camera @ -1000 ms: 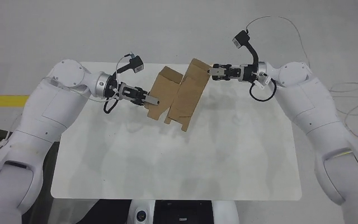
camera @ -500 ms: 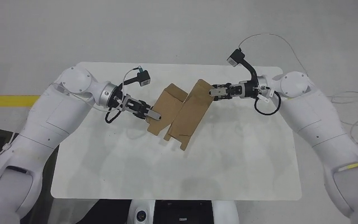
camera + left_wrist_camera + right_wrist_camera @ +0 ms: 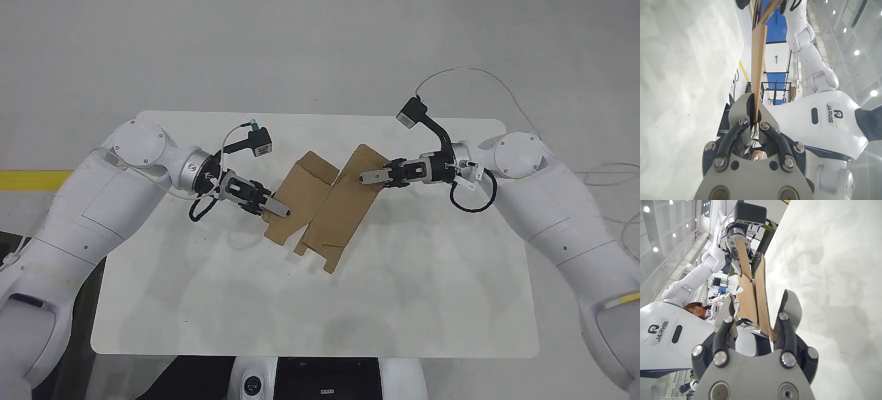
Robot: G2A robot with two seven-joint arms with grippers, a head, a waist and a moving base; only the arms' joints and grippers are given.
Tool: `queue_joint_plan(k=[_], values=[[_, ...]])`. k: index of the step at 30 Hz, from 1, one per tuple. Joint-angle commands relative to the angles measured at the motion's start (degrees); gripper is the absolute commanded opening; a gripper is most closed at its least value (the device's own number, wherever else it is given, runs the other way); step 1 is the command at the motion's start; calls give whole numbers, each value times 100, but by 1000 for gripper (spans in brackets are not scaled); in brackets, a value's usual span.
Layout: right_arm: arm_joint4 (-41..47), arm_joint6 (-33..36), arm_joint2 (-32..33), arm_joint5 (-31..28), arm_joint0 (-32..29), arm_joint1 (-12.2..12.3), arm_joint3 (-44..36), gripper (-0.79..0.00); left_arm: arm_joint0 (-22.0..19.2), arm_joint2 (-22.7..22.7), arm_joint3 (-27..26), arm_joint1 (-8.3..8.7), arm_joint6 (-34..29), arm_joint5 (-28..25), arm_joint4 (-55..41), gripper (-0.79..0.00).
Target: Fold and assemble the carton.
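Observation:
A flattened brown carton (image 3: 322, 198) hangs partly unfolded over the middle of the white table (image 3: 440, 290), its flaps spread. My left gripper (image 3: 281, 210) is shut on the carton's left edge; in the left wrist view the cardboard (image 3: 758, 62) runs edge-on out of the closed left gripper (image 3: 755, 113). My right gripper (image 3: 368, 176) is at the carton's far right corner. In the right wrist view the right gripper (image 3: 759, 300) stands open with the carton's edge (image 3: 761, 298) between its fingers, resting against one finger (image 3: 789, 306). The left gripper (image 3: 738, 255) shows beyond, holding the far flap.
The table's near half and right side (image 3: 430, 310) are bare white surface. Grey floor surrounds the table, with a yellow line (image 3: 22, 180) at the left.
Both grippers have moved toward the near side of the table, carrying the carton lower and flatter. The right arm has swung inward to the left.

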Motion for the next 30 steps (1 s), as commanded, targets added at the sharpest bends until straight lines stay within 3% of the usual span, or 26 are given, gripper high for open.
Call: queue_joint_plan(k=[1, 8, 13, 18, 25, 27, 28, 29, 30], values=[[20, -14, -42, -14, 16, -12, 22, -413, -11, 27, -9, 7, 0, 0, -15, -785], [122, -21, -135, -21, 80, -33, 66, -483, -32, 39, 0, 30, 0, 0, -49, -785], [229, 58, -191, 57, 111, -49, 48, -671, -15, 22, -29, 41, 0, 0, -60, -785], [282, 105, -220, 104, 123, -61, 59, -773, -6, 5, -48, 52, 0, 0, -44, -785], [335, 122, -210, 121, 123, -68, 79, -785, 18, -61, -52, 62, 0, 0, -37, -785], [348, 124, -201, 123, 123, -69, 88, -785, 27, -95, -52, 62, 0, 0, -31, -434], [359, 124, -195, 123, 124, -71, 85, -785, 35, -114, -44, 62, 0, 0, -37, -114], [367, 124, -190, 123, 124, -72, 82, -785, 42, -135, -36, 62, 0, 0, -39, 0], [381, 111, -180, 110, 122, -74, 86, -785, 48, -156, -25, 61, 0, 0, -40, 0]])
